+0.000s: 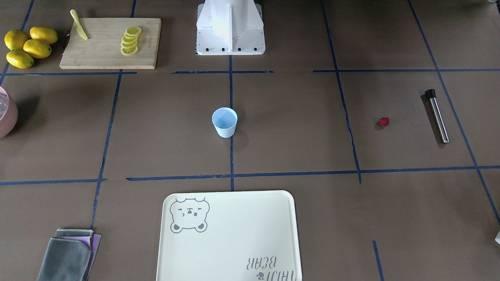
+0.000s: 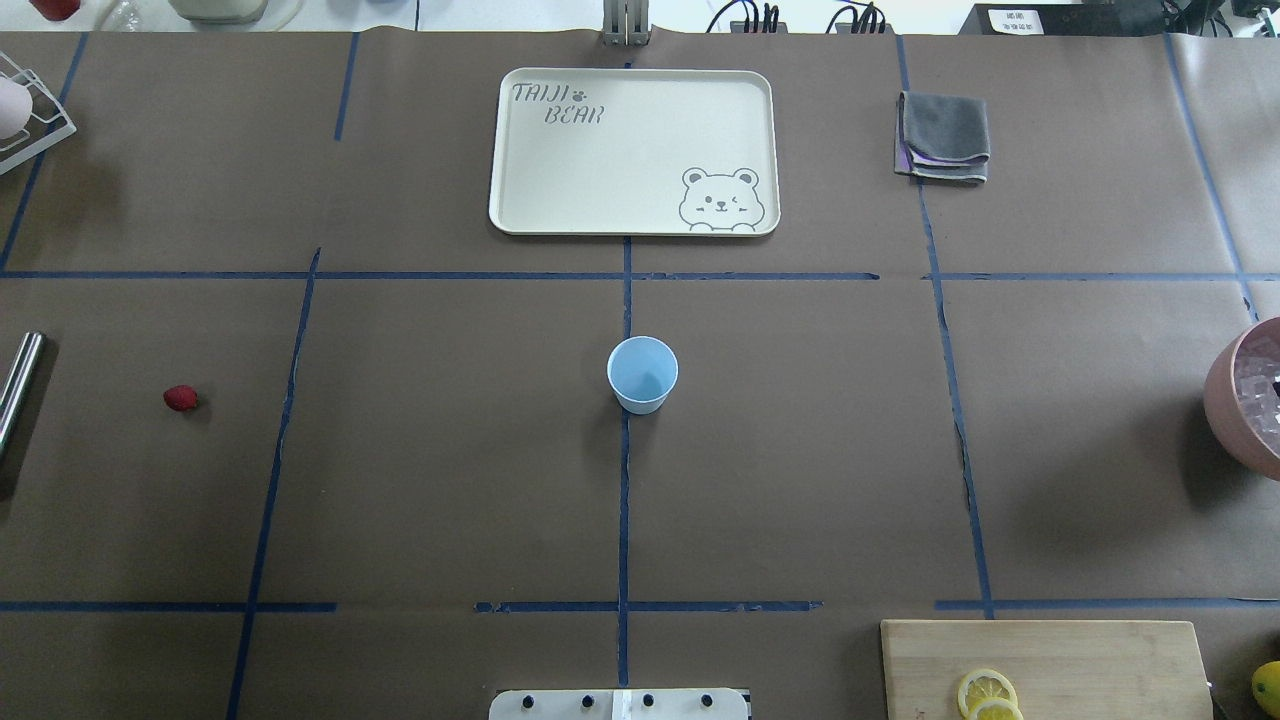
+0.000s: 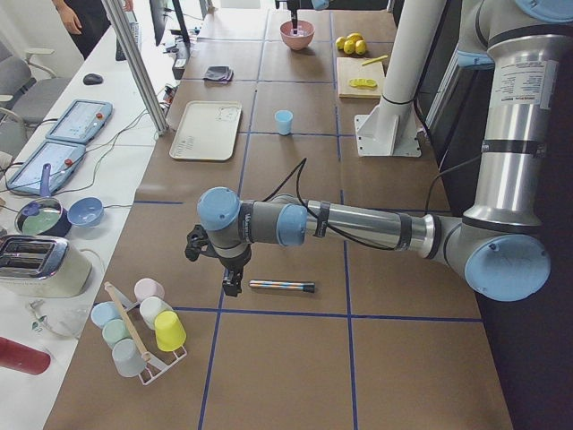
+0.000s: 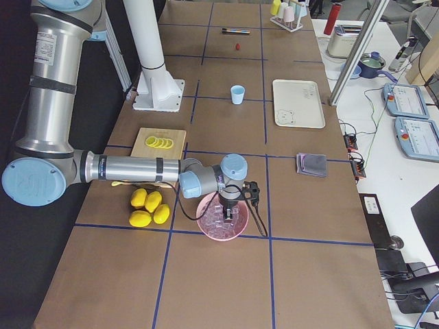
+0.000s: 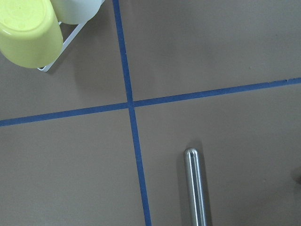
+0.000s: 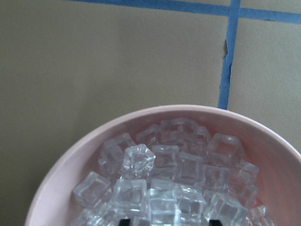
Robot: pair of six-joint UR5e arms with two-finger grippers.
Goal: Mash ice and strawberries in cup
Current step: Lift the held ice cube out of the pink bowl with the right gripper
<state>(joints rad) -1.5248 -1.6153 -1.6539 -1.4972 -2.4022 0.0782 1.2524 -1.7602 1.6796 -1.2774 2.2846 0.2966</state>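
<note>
The light-blue cup stands upright at the table's middle and looks empty; it also shows in the front view. The dark-red strawberry lies on the table far to the left, near a steel muddler. My left gripper hovers above the muddler's end; I cannot tell whether it is open. My right gripper hangs over the pink bowl of ice cubes. Only its two dark fingertips show, set apart and holding nothing.
A cream bear tray lies beyond the cup. A cutting board holds lemon slices and a yellow knife, with whole lemons beside it. A folded grey cloth lies far right. A rack of cups stands by the left gripper.
</note>
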